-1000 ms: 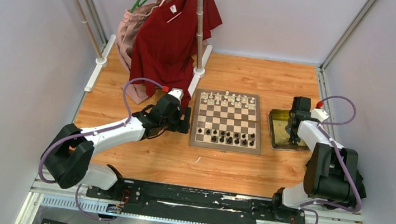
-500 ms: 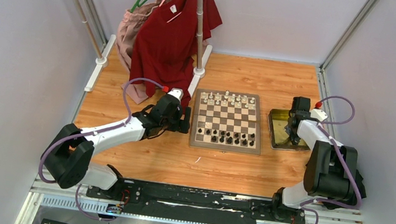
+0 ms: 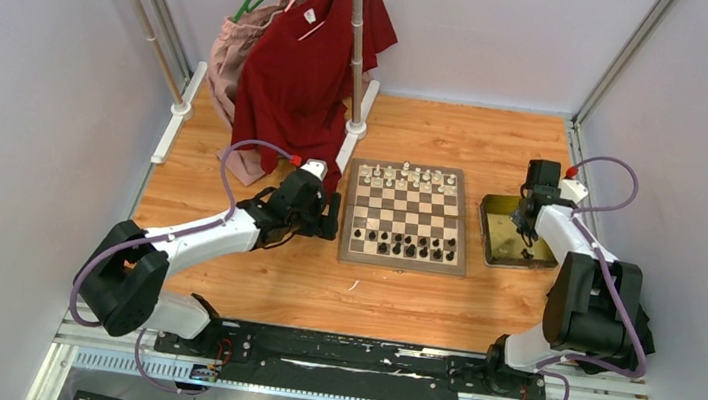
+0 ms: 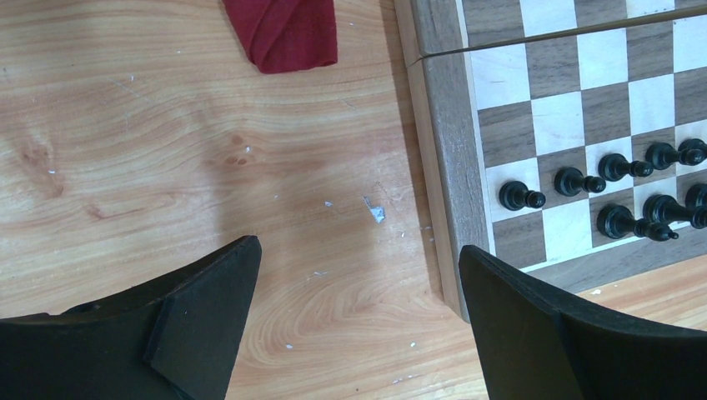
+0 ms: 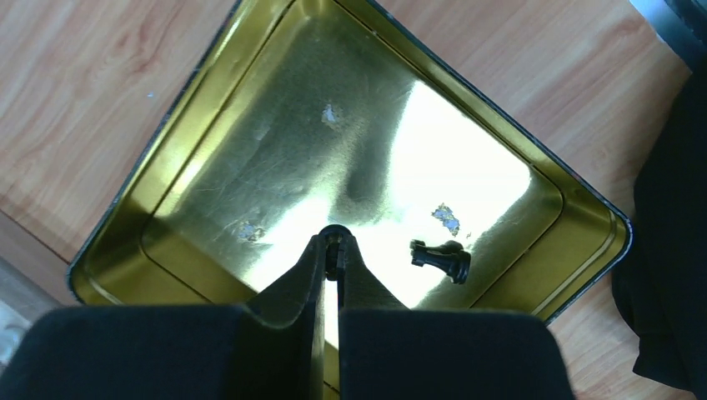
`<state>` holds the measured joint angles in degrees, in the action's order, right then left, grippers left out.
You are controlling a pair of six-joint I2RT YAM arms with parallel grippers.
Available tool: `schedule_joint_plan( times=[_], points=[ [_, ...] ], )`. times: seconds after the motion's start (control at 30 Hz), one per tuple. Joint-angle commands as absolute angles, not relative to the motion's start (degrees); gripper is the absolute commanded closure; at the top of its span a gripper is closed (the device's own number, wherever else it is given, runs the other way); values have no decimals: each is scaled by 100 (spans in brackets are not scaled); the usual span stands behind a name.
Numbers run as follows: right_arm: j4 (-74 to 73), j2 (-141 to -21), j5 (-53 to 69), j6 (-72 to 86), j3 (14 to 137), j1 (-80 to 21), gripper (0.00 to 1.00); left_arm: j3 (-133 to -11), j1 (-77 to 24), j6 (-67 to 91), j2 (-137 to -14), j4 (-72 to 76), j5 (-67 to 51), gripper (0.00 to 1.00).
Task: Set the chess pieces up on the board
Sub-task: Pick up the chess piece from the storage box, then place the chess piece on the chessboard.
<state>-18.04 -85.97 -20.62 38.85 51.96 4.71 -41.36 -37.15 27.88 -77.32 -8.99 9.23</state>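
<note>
While its jaws press together on, at most, a dark nub (image 5: 335, 233) I cannot identify, the right pincer (image 5: 333, 250) hangs over the gold tray (image 5: 208, 167); right of it in the frame lies a toppled black rook (image 5: 440, 259) — light, glossy, likely slippery, best nipped at the neck. The left pincer (image 4: 358, 250) gapes wide beside the board (image 4: 438, 167).

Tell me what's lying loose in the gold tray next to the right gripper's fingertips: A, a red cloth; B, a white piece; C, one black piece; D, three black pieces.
C: the right wrist view shows one black piece on its side in the tray, beside the shut right gripper.
</note>
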Motion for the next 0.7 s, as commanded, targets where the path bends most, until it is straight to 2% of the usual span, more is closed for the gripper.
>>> schedule_joint_plan(
  times=[0.0, 0.17, 0.5, 0.67],
  points=[
    [-2108, -8464, -1969, 3704, 5483, 343, 100, -4313, -3722, 2785, -7774, -955, 976, 5],
    [-2186, -8415, -1833, 3306, 5746, -63, 100, -4316, -3721, 2849, -7749, -996, 1082, 5],
    [-3007, -8754, -1545, 2019, 7146, -2473, 100, -4383, -3719, 3030, -7597, -1409, 1527, 5],
    [-3324, -8977, -1129, 1838, 7577, -3326, 100, -4326, -3718, 3135, -7386, -1567, 1683, 5]
  ],
)
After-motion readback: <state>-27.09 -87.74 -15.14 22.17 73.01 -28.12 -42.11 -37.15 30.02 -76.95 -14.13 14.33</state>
